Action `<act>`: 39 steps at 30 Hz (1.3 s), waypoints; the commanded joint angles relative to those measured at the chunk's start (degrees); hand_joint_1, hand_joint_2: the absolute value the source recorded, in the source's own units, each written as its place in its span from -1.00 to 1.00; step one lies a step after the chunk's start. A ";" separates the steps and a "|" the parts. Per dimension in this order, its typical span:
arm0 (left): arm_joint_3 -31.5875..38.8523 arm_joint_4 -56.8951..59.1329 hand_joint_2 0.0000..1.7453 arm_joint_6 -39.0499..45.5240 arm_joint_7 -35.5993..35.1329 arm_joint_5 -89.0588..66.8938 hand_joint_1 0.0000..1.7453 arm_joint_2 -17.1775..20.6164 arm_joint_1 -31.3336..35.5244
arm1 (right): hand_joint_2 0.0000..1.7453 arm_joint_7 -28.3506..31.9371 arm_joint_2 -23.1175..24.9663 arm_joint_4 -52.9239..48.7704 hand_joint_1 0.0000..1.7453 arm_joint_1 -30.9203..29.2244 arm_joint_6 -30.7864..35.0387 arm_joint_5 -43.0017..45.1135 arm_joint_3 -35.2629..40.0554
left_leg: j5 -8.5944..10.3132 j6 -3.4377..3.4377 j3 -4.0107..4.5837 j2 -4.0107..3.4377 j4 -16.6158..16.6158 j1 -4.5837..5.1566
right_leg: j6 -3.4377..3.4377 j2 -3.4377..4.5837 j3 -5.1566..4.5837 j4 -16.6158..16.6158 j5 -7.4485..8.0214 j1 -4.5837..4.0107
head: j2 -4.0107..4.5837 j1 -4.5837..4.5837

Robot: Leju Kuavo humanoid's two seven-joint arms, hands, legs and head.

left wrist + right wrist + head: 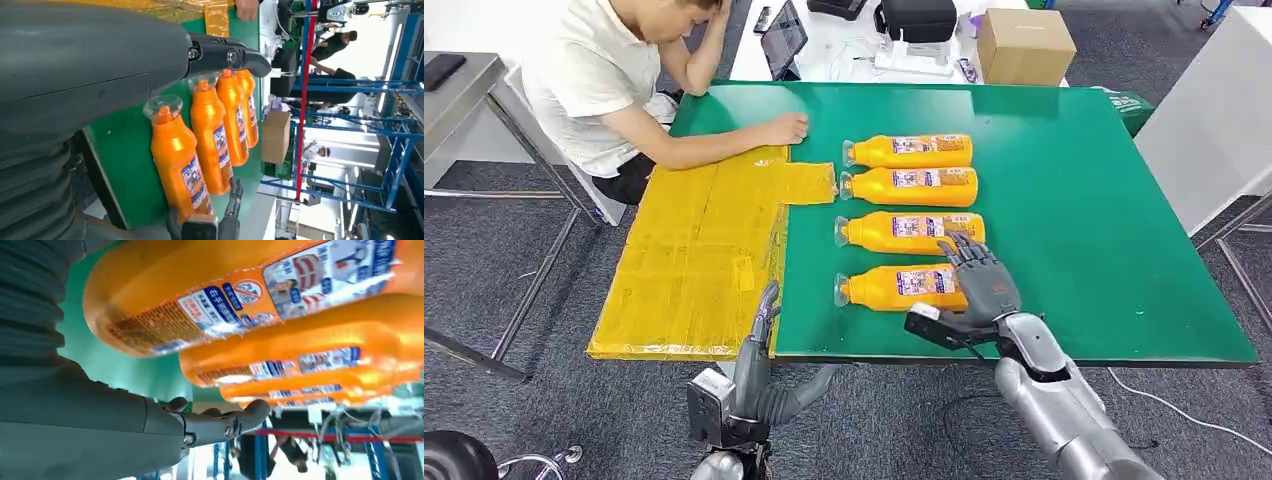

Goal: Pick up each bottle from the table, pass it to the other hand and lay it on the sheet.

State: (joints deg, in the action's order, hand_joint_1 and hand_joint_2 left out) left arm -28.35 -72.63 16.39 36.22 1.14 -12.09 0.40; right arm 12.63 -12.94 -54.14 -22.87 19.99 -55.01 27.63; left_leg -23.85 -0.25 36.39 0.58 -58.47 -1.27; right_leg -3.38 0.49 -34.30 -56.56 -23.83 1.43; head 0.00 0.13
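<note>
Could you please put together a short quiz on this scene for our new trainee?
1. How many orange bottles lie on the green table?
2. True or false: a bottle already lies on the yellow sheet.
3. Which hand is at the nearest bottle? A) left hand B) right hand C) the person's hand

Key:
1. Four, side by side, caps pointing toward the sheet.
2. False; there is no bottle on the sheet.
3. B; the right hand is over the bottle's base end with fingers spread, not yet gripping. The left hand waits at the table's near edge, and the person's hand rests at the sheet's far end.
</note>
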 commanded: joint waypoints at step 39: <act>0.85 2.87 1.00 -4.01 -0.49 5.61 -1.00 -0.01 2.22 | 1.00 17.32 3.55 5.62 1.00 3.47 -25.52 27.72 -9.05 | -0.10 0.09 -0.84 -0.02 0.09 -0.08 | 0.16 -0.07 0.71 0.16 -0.03 -0.13 | 0.00 -0.02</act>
State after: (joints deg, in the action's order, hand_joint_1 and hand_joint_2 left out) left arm -28.33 -72.63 13.57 35.98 1.90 -12.09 0.91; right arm 23.55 -11.74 -41.24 -27.66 2.39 -35.51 22.19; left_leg -23.96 -0.21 35.70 0.43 -58.49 -1.29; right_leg -3.37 0.64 -33.81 -56.53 -23.83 1.39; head 0.00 0.11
